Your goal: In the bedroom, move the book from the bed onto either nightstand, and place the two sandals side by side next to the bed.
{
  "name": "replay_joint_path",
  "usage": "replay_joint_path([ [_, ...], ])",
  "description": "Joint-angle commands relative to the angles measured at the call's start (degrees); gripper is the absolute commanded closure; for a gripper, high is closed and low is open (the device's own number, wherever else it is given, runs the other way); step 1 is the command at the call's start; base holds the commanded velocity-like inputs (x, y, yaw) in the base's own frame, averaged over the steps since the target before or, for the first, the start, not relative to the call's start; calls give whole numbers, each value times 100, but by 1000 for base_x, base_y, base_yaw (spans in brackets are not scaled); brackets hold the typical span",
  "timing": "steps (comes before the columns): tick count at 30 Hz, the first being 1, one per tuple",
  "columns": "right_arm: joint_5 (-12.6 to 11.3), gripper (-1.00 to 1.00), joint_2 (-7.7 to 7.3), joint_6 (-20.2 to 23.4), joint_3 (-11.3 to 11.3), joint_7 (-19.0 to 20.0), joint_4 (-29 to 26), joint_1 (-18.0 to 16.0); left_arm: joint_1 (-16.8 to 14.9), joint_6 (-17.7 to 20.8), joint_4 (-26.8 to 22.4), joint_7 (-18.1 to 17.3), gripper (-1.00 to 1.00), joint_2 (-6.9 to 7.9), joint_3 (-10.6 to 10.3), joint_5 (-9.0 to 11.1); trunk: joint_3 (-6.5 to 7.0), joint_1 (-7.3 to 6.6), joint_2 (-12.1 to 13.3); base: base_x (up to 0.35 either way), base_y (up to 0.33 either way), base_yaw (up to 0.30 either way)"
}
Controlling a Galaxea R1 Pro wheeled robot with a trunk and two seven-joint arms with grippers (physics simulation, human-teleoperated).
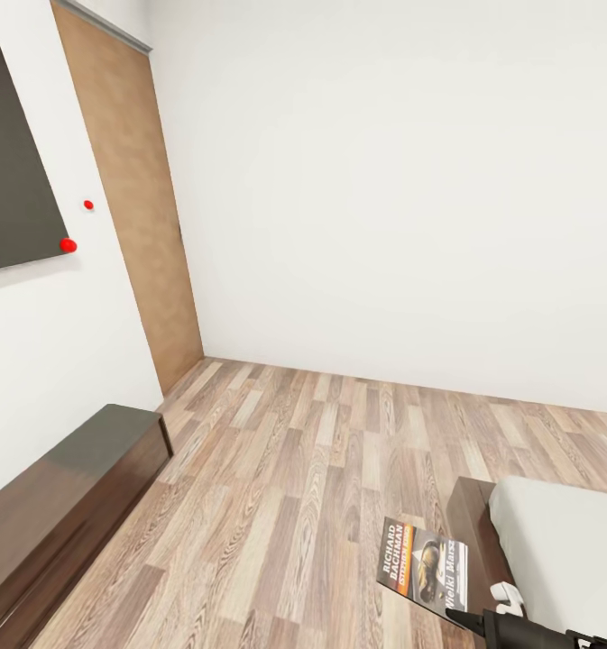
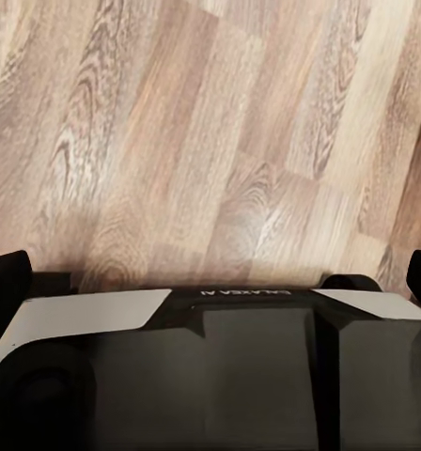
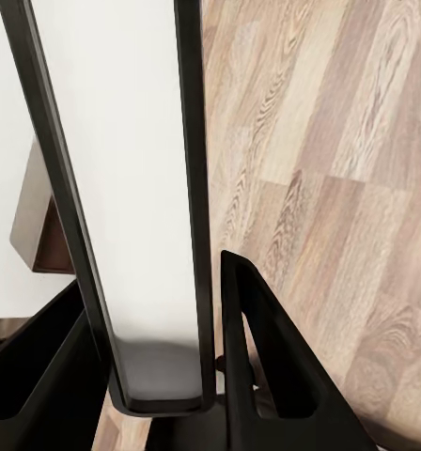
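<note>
At the head view's lower right, the right gripper [image 1: 483, 620] is clamped on the book [image 1: 423, 566], held over the floor beside the bed [image 1: 565, 550], its long axis pointing away from the fingers.

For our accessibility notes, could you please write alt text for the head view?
The right gripper holds the book above the wood floor, beside the bed corner. A dark low bench lines the left wall.
</note>
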Motion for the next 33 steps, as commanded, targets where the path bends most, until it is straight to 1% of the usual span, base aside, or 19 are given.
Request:
replay_joint_path([
  [1, -14, 100, 0, 60, -17, 12, 0, -4, -5, -10, 35, -28, -100, -2, -15, 42, -8, 1, -6, 0, 0, 0],
  [9, -15, 100, 0, 60, -17, 0, 0, -4, -5, 5, 91, -27, -100, -17, -23, 36, -8, 1, -6, 0, 0, 0],
  [10, -14, 100, 0, 60, -17, -2, 0, -4, -5, 5, 92, -27, -100, -34, -26, 33, -8, 1, -6, 0, 0, 0],
  [14, -12, 100, 0, 60, -17, -8, 0, -4, -5, 8, 90, -28, -100, -190, -21, 37, -8, 1, -6, 0, 0, 0],
  [17, -12, 100, 0, 60, -17, -11, 6, -4, -5, 15, 78, -31, -100, -224, -9, 31, -8, 1, -6, 10, 0, 0],
  [20, -12, 100, 0, 60, -17, -12, 30, -4, -10, 19, 28, -41, -100, -239, -9, 15, -8, 1, -6, 181, 0, 0],
  [21, -12, 100, 0, 60, -17, -12, 51, -4, -21, 19, -34, -38, -100, -243, -9, 14, -8, 1, -6, 272, 0, 0],
  [25, -12, 100, 0, 60, -17, -13, 116, -4, -60, 28, -962, -18, -100, -246, -17, -7, -8, 1, -6, 311, 0, 0],
  [27, -12, 100, 0, 58, -17, -13, 158, -4, -66, 31, -1288, -10, -100, -238, -22, -30, -8, 1, -6, 323, 0, 0],
  [29, -12, 100, 0, 54, -17, -13, 229, -4, -73, 32, -1609, -7, -100, -218, -30, -158, -8, 1, -6, 326, 0, 0],
  [30, -12, 100, 0, 53, -17, -13, 263, -4, -82, 35, -1766, -7, -100, -204, -31, -306, -8, 1, -6, 327, 0, 0],
  [33, -16, 100, 0, 52, -17, -13, 288, -4, -123, 36, -1896, -2, -100, -189, -29, -465, -8, 1, -6, 328, 0, 0],
])
